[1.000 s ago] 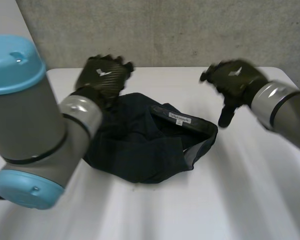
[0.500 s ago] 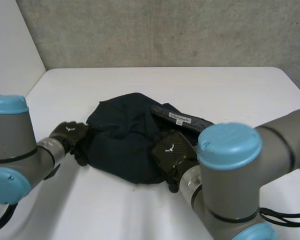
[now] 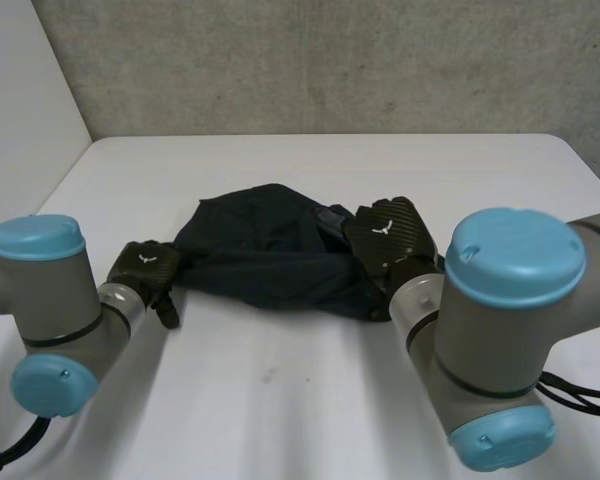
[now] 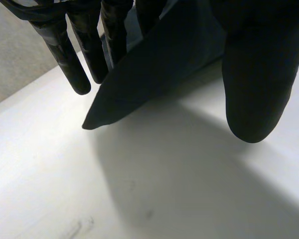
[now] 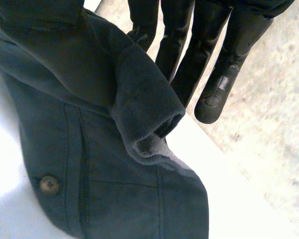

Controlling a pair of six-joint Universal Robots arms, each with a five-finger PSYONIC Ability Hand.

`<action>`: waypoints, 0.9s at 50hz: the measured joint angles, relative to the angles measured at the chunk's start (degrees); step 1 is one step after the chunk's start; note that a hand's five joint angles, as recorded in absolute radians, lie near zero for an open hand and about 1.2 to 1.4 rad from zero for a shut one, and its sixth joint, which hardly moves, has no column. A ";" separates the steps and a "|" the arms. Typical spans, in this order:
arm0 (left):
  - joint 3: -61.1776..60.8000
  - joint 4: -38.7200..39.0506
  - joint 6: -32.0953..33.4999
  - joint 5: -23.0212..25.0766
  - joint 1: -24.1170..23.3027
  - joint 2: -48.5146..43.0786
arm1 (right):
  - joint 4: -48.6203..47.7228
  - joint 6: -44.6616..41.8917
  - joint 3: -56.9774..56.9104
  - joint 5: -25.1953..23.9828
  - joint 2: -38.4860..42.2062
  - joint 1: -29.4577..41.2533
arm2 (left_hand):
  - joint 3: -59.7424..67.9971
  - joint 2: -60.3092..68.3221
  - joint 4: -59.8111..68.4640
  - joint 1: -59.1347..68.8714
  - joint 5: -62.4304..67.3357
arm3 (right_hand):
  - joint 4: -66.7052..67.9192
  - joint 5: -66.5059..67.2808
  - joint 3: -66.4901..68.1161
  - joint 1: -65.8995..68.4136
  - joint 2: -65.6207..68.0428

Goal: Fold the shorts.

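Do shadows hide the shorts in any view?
Head view: even light, shorts a dark mass. Left wrist view: the shorts' corner shadows the table beneath. Right wrist view: well lit, button and seams readable.

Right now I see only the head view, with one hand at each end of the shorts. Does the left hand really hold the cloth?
Observer: Not yet. In its wrist view the left hand is still mostly open, with the shorts between the thumb and the straight fingers.
Operator: Does that end lie on the table?
Observer: No. Its corner hangs above the table and there is a shadow under it.
Operator: And the right hand?
Observer: In its wrist view the cloth hangs from the right hand, bunched in front of its fingers. A button shows on the hanging part.
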 measured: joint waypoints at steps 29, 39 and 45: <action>19.87 -13.33 -0.14 -1.62 -7.41 31.57 | 24.31 -6.34 -28.75 -4.79 -15.34 -9.86 | 45.29 45.53 45.83 41.67 43.31 | 0.02 0.00 0.56 1.42 0.00; 25.18 -16.75 -0.10 -1.64 -7.57 25.85 | 34.89 -8.51 -34.54 -5.03 -9.78 -11.00 | 45.34 45.57 46.04 41.67 43.31 | 0.02 0.00 0.56 1.42 0.00; 25.76 -18.77 0.54 -1.78 -8.97 14.60 | 37.82 -8.29 -32.28 -5.33 -3.12 -10.60 | 45.13 45.32 45.78 41.66 43.30 | 0.02 0.00 0.56 1.42 0.00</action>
